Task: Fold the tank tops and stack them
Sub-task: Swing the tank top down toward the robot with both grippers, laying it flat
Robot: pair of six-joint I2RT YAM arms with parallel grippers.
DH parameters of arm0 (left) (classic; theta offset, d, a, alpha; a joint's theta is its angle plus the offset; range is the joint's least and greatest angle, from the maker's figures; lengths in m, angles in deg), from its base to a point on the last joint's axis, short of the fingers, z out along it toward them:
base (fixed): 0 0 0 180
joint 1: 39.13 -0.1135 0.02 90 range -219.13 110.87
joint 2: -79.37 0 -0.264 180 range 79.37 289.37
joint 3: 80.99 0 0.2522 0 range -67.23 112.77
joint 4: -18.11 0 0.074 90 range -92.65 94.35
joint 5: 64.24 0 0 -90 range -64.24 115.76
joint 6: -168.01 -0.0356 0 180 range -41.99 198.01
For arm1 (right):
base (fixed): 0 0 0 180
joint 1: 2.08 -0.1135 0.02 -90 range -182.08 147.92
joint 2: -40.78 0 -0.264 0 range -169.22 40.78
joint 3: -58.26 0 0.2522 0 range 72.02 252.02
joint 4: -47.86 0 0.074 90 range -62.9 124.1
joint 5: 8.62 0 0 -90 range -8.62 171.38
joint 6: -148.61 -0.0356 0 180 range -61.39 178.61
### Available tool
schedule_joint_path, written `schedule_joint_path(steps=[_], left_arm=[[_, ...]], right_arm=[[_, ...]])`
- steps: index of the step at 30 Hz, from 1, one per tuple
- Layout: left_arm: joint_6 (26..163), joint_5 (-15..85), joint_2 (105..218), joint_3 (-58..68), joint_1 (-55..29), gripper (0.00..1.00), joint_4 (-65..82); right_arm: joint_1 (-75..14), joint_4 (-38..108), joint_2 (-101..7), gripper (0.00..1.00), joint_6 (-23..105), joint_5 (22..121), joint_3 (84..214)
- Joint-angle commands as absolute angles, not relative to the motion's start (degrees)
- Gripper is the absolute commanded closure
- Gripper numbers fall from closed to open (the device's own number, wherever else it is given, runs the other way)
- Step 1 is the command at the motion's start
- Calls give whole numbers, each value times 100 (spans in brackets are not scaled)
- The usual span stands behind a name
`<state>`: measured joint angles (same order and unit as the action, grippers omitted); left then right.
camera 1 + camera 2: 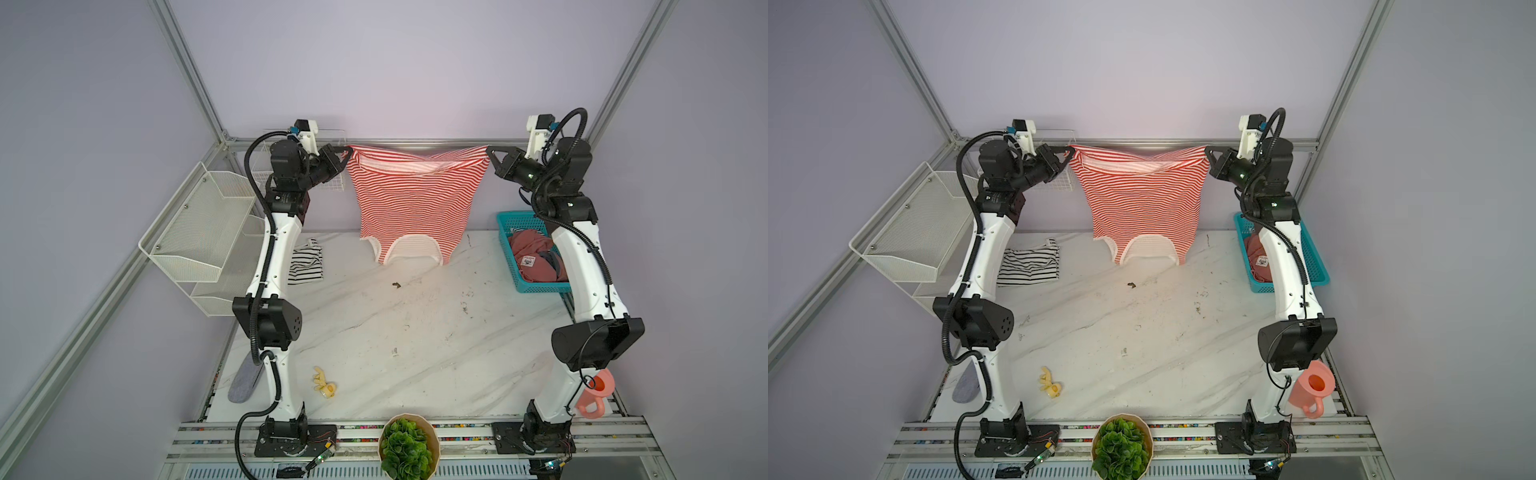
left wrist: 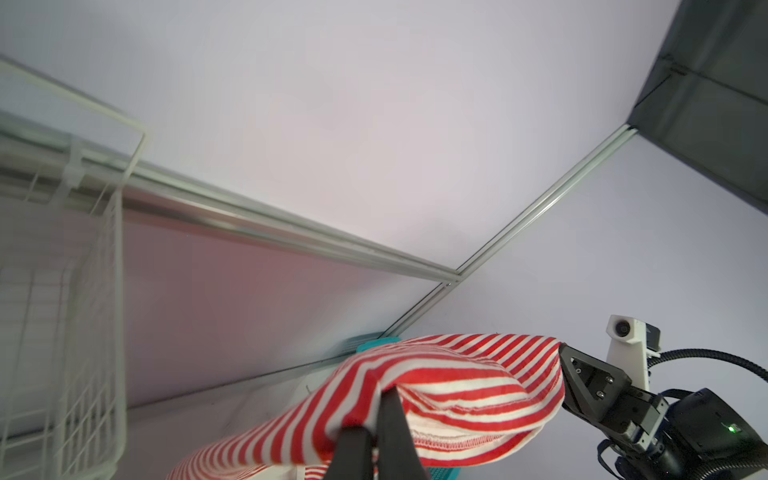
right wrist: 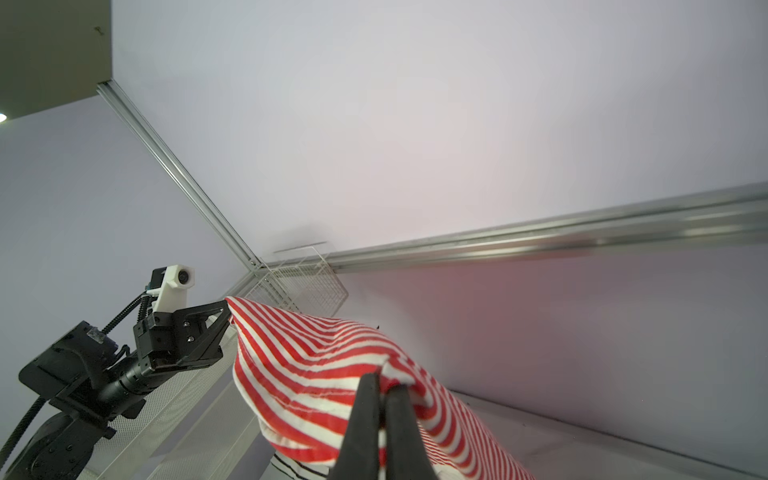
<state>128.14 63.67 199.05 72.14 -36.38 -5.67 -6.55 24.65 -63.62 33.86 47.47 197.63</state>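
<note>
The red-and-white tank top (image 1: 415,199) hangs in the air at the far side of the desk (image 1: 395,332), stretched wide between the two arms. It hangs upside down: the hem runs along the top, and the white-trimmed neck and arm holes hang at the bottom, low over the far edge of the desk. Whether the trim touches the surface cannot be told.

The left gripper (image 1: 348,149) is clenched on one upper corner of the hem. In the left wrist view its two black fingers (image 2: 395,419) press together with striped cloth bunched between them. The right gripper (image 1: 489,148) is clamped on the opposite upper corner, and the right wrist view shows its fingers (image 3: 365,411) pinched tight on a fold of the same fabric. Both grippers sit at about the same height, and the front layer of the hem sags slightly between them.

The black-and-white tank top (image 1: 1027,262) lies folded flat on the desk at the far left, just beside the left arm and well apart from the hanging top.

A teal basket (image 1: 513,232) at the far right holds a dusty-red garment (image 1: 534,253) with a small patch, partly hidden behind the right arm. A white mesh rack (image 1: 199,224) stands off the left edge. Near the front are a small yellow toy (image 1: 324,384), a potted plant (image 1: 407,451) and a pink watering can (image 1: 596,395).
</note>
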Motion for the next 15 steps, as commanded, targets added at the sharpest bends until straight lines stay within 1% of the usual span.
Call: schedule_joint_path(steps=[1,3,5,8,12,15], left_arm=[[13266,7083,19542,7187,-3589,100,673],[13285,7388,19297,6366,-3587,100,923],[13262,7429,18746,4857,-3566,100,1473],[12921,7139,17844,2569,-3444,100,2051],[12517,6926,17146,324,-3147,100,1718],[12404,6757,16803,-908,-2942,100,1098]], right_arm=[[-595,2980,-5983,100,3530,4725,19421],[-595,3144,-5660,100,3519,4647,18731],[-594,3413,-5228,100,3394,4536,17656],[-595,3742,-4544,100,3220,4476,15941],[-603,3612,-3837,100,3155,4319,13968],[-617,3420,-3358,100,2965,4057,12873]])
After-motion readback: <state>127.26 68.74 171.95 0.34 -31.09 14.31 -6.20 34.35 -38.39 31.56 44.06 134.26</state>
